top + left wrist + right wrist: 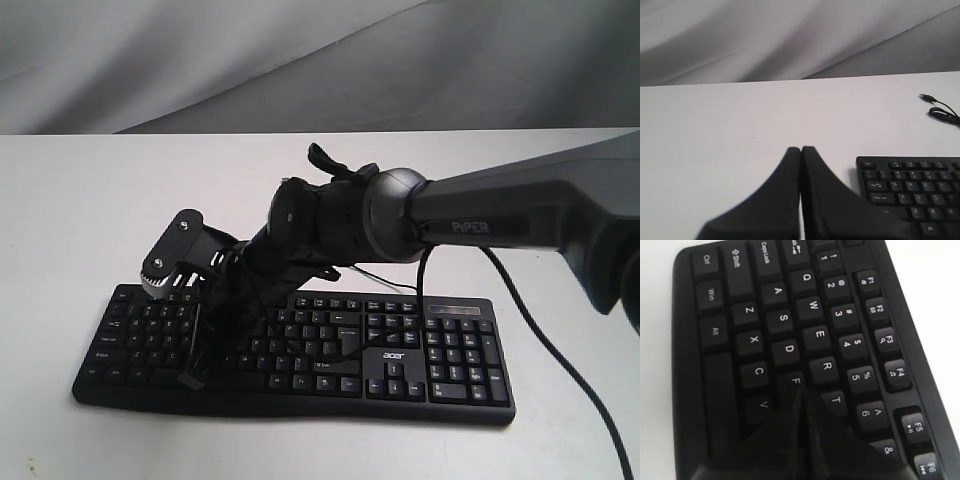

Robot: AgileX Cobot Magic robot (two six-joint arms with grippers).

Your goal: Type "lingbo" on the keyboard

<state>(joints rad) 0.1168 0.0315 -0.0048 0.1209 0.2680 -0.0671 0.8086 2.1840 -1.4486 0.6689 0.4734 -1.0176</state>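
Observation:
The black keyboard (450,360) with white legends and an "acer" logo lies across the front of the white table. My right arm reaches over the middle to its left half. The right gripper (192,378) points down at the letter keys. In the right wrist view the right gripper (800,392) is shut, its tips over the keyboard (790,315) right beside the F key, between V and T; contact cannot be told. The left gripper (801,149) is shut and empty, above bare table beside the Esc end of the keyboard (910,185). It is out of the exterior view.
A thin black USB cable (940,110) with its plug lies loose on the table behind the keyboard. A thicker black cable (560,350) hangs from the right arm past the number pad. A grey cloth backdrop (200,60) closes the far side.

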